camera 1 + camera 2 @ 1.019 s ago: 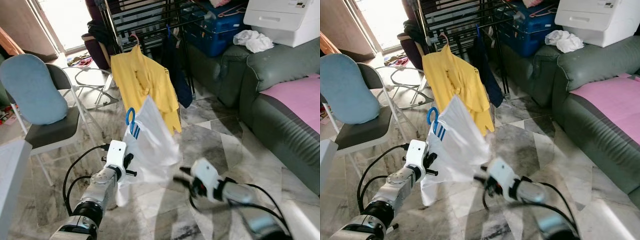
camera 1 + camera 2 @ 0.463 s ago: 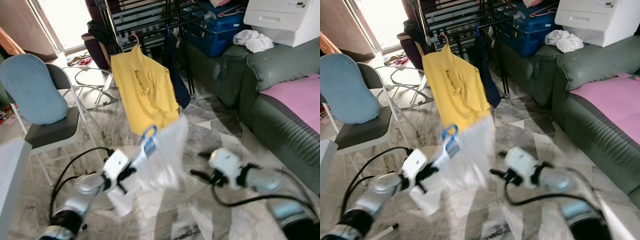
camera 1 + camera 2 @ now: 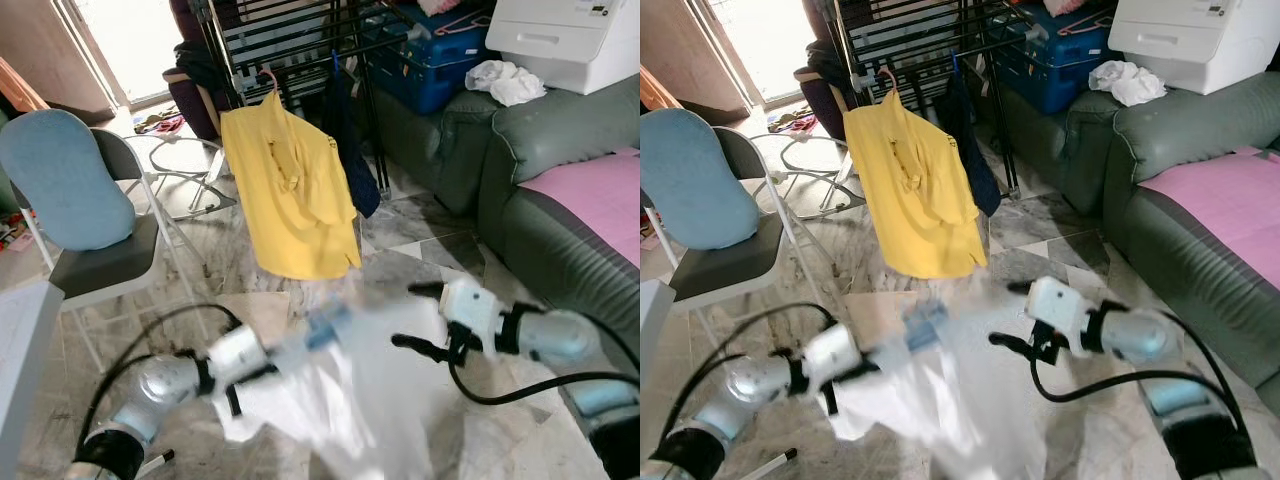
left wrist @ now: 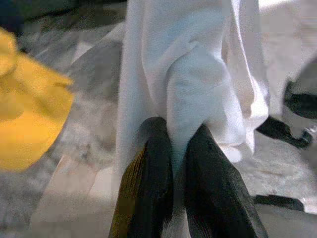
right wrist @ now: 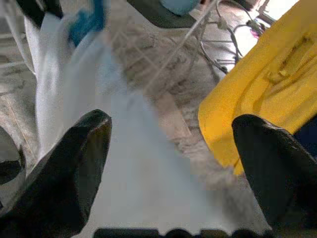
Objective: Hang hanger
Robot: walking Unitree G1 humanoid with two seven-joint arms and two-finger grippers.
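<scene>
Left wrist view looks along the left pincer (image 4: 178,148), whose two black fingers (image 4: 153,168) are pressed close together on a fold of the white garment (image 4: 198,74), so it is grasping that cloth. From the head camera the left pincer (image 3: 262,368) sits low, left of centre above the marble floor (image 3: 420,250), with the white garment (image 3: 350,400) spilling down and to the right from it in a blurred heap. A blue hanger (image 3: 322,328) shows as a blurred blue shape at the top of the cloth, just beside the left pincer and below the hem of a yellow shirt (image 3: 290,190). That yellow shirt hangs from a black drying rack (image 3: 290,40), with a dark blue garment (image 3: 350,130) beside it. The right pincer (image 3: 418,318) is held out to the right of the white garment, apart from it, its fingers spread wide and released; the right wrist view shows the two fingers (image 5: 64,168) far apart with the white cloth, the blue hanger (image 5: 86,22) and the yellow shirt (image 5: 267,89) beyond them. A folding chair with a blue cushion (image 3: 65,180) stands at the left, and a green sofa (image 3: 560,200) with a pink cover (image 3: 600,195) lies at the right.
</scene>
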